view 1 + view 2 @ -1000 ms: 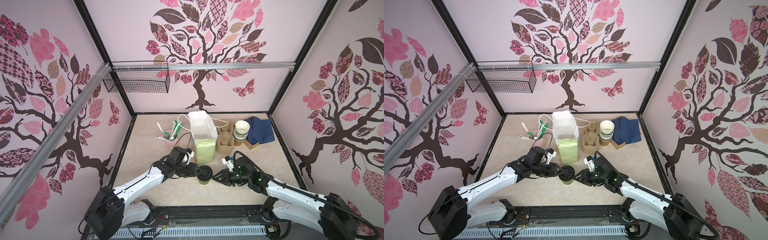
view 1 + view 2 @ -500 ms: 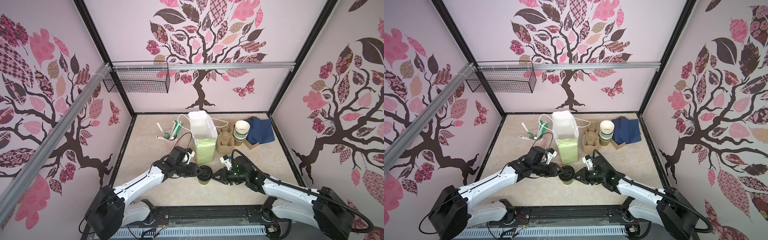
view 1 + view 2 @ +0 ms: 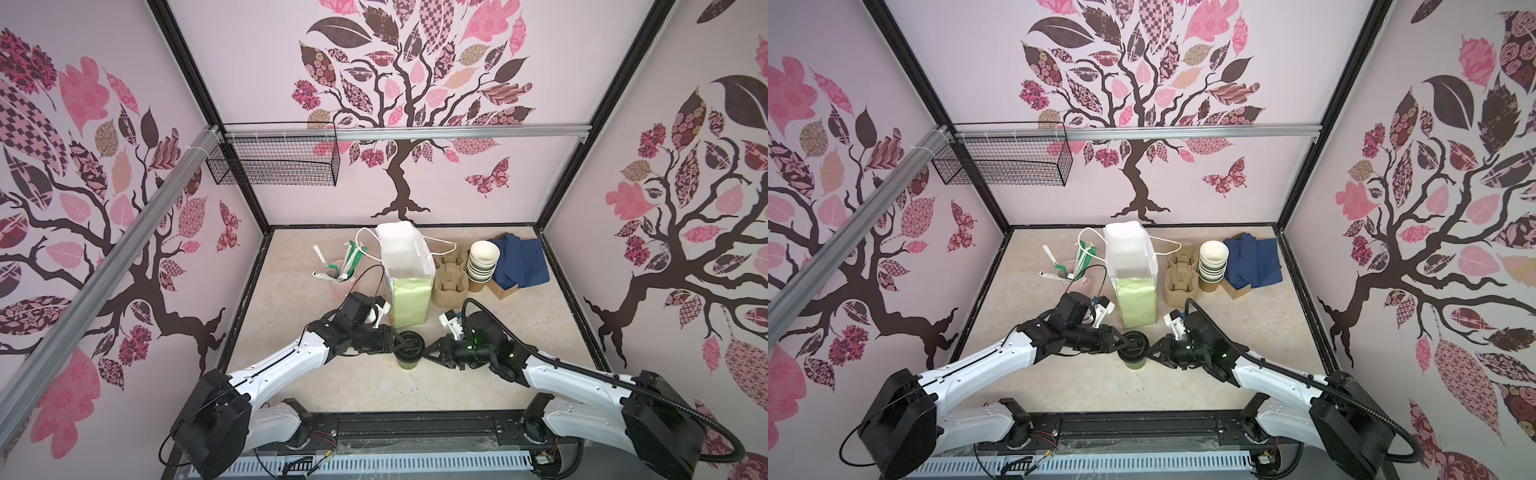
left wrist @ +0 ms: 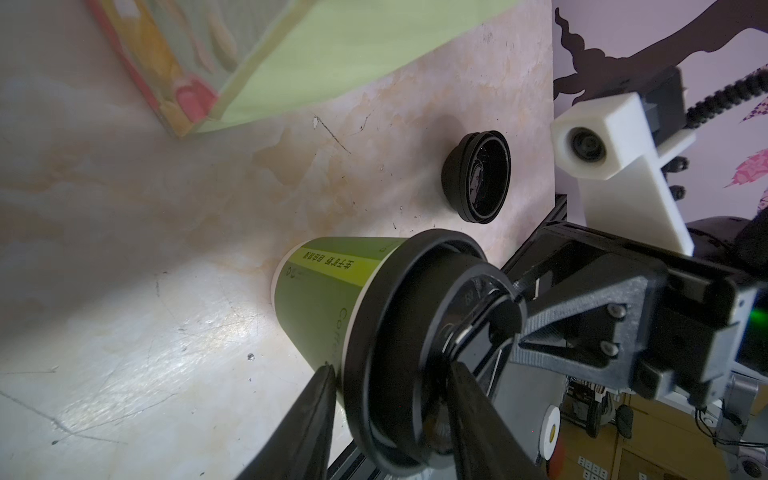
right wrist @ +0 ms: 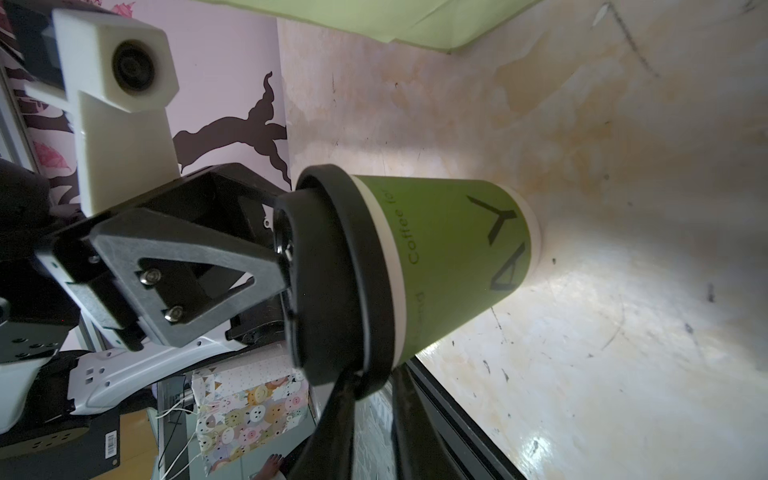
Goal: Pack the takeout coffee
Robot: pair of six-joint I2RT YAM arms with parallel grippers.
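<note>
Near the front edge of the tabletop (image 3: pixel 374 386), at its middle, the takeout coffee (image 3: pixel 409 353) stands upright with its lid on, not yet packed. The left gripper (image 3: pixel 401 343) and right gripper (image 3: pixel 426 351) meet it from opposite sides, each with its fingers clamped across the lid's rim, one above and one beneath. Left to do, I judge: lift it and lower it into the paper bag (image 3: pixel 409 286), open just behind. Counted — one lidded cup, one loose lid (image 4: pixel 478 178) nearby, one bag, one stack of lidless cups (image 3: pixel 482 264) toward the back right corner.
</note>
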